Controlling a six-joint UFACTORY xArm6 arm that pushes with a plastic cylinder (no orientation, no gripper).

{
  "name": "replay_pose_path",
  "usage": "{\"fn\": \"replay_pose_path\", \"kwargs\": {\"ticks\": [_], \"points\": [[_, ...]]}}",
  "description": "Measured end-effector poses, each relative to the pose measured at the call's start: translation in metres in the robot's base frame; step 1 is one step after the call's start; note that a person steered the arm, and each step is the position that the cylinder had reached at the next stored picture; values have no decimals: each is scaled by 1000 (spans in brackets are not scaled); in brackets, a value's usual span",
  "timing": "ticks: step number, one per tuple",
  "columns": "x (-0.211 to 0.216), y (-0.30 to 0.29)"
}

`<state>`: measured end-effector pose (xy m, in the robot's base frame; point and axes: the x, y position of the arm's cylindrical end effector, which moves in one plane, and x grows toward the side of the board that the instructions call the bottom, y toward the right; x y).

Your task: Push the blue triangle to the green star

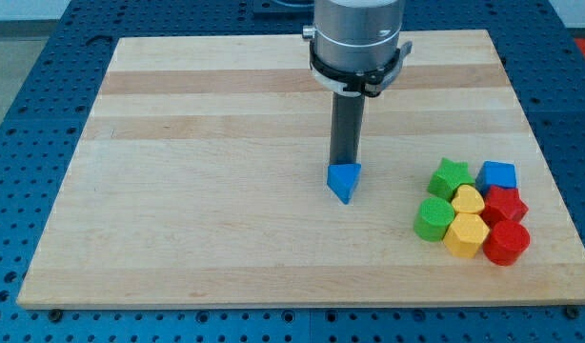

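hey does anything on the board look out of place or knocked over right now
Nothing looks damaged or toppled. The only outlier is the small blue triangle block, alone mid-board with my tip right at its top edge. The other blocks, including the green star block, sit bunched near the light wooden board's right edge.

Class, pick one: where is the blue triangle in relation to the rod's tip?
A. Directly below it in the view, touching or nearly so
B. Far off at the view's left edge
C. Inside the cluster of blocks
A: the blue triangle sits right under my tip in the view, well left of the green star.
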<state>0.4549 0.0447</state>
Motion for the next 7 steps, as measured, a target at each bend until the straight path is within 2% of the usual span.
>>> {"fn": "replay_pose_path", "kwargs": {"ticks": [2, 3, 4, 6, 7], "points": [[-5, -54], [23, -71], [33, -50], [39, 44], [47, 60]]}}
